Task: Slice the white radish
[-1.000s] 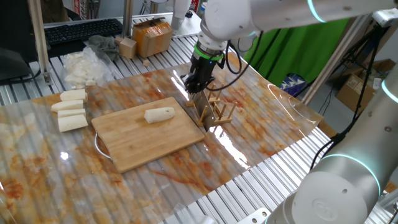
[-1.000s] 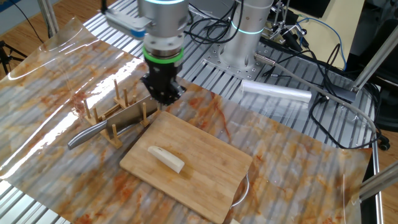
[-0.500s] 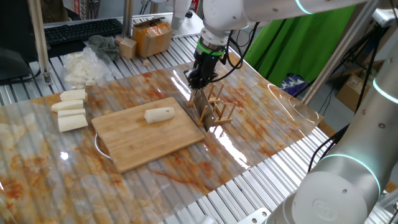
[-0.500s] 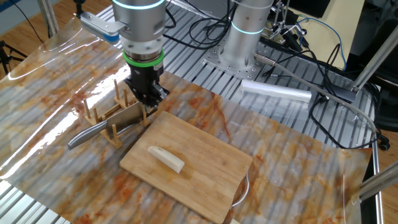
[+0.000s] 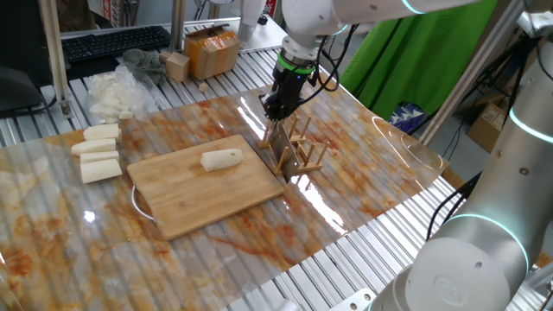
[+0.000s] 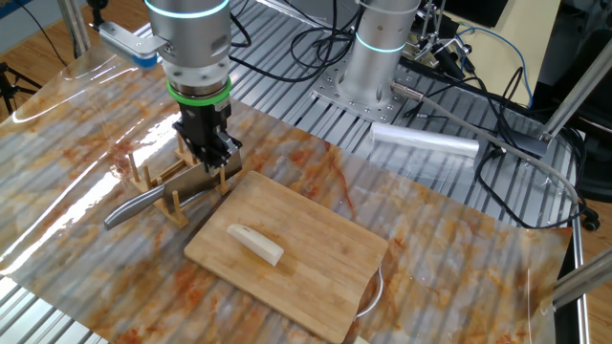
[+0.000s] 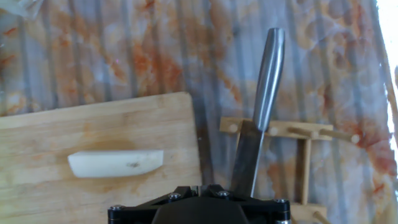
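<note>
The white radish (image 5: pixel 221 159) is a short cream chunk with one tapered end, lying on the wooden cutting board (image 5: pixel 199 199); it also shows in the other fixed view (image 6: pixel 255 244) and the hand view (image 7: pixel 115 163). A knife (image 7: pixel 267 74) with a steel handle rests in a small wooden rack (image 5: pixel 302 155) beside the board. My gripper (image 5: pixel 275 111) hovers just above the rack and the knife blade (image 6: pixel 196 182), fingers together and empty. In the hand view only the gripper's (image 7: pixel 199 190) black body shows at the bottom edge.
Three longer white radish blocks (image 5: pixel 97 151) lie left of the board. A heap of white scraps on plastic (image 5: pixel 108 93) sits behind them, with a cardboard box (image 5: pixel 212 50) and keyboard (image 5: pixel 112 41) farther back. A silver roll (image 6: pixel 424 141) lies near a second arm's base (image 6: pixel 378 57).
My gripper has moved from the cutting board's far corner sideways to above the knife rack. The radish, knife and board have not moved.
</note>
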Controlling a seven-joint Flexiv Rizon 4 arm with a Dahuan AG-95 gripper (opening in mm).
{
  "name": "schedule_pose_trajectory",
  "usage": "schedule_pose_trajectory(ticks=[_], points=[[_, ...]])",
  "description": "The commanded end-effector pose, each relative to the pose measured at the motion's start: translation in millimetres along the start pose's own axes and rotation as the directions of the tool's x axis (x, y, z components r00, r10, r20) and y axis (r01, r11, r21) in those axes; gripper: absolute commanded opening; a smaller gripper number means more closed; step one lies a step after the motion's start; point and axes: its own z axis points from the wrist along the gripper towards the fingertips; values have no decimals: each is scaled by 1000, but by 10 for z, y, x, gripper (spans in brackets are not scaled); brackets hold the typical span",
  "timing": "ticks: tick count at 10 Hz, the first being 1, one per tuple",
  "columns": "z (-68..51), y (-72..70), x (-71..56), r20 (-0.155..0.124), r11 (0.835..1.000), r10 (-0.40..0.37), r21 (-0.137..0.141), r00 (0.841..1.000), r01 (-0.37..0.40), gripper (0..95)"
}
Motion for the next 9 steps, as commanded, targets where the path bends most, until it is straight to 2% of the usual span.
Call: schedule_pose_trajectory(ticks=[1,9], points=[[6,-35,-29,-2,1000,-2,1,1000,2,190],[8,-53,-36,-1,1000,-1,1,1000,1,190]])
